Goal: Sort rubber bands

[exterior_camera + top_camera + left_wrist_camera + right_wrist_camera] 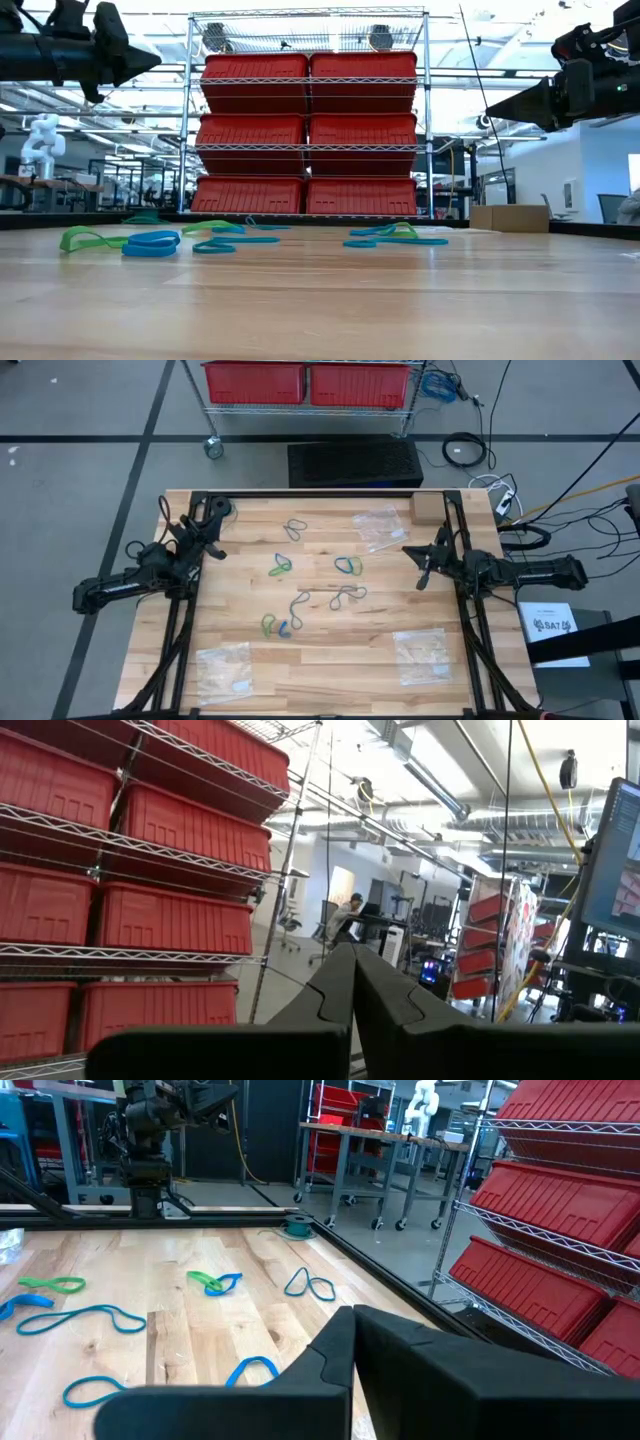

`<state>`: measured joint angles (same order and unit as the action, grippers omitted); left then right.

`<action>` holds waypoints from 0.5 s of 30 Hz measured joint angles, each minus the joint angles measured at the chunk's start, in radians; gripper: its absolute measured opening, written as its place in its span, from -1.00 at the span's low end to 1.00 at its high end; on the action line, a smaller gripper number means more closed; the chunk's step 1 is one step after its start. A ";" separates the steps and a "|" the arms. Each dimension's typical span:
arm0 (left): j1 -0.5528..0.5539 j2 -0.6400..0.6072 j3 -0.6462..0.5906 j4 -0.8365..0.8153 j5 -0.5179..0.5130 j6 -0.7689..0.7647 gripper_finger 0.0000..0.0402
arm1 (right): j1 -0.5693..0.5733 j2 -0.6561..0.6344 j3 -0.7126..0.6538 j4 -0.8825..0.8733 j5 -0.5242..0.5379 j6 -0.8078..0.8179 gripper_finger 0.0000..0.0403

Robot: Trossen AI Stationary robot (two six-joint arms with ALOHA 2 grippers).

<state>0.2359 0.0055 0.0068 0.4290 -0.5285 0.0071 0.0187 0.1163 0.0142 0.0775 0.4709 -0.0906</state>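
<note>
Several rubber bands lie flat on the middle of the wooden table [250, 690]: a grey one [293, 528], blue and green ones [280, 565] [348, 565] [275, 627], and long dark ones [347, 595]. The low view shows green [85, 238] and blue [152, 244] loops; the right wrist view shows more [215, 1282]. My left gripper [222, 510] [150, 60] [352, 952] hangs shut above the table's far left, holding nothing. My right gripper [410, 550] [495, 105] [352, 1315] hangs shut above the right side, pointing toward the bands.
Three clear plastic bags lie on the table: far right [380, 525], near left [222, 665] and near right [420, 650]. A small cardboard box [427, 508] sits at the far right corner. A wire shelf with red bins [305, 140] stands beyond the far edge.
</note>
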 joint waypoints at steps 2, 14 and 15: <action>0.000 0.000 0.000 0.000 0.000 0.000 -0.95 | 0.000 0.000 0.000 0.000 0.000 0.000 -1.00; 0.000 0.000 0.000 0.000 0.000 0.000 -0.95 | 0.000 0.000 0.000 0.005 0.000 0.000 -1.00; 0.000 0.000 0.000 0.000 0.000 0.000 -0.95 | 0.000 0.000 0.000 0.013 0.000 0.000 -1.00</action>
<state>0.2362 0.0057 0.0068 0.4290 -0.5283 0.0069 0.0187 0.1165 0.0142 0.0908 0.4706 -0.0906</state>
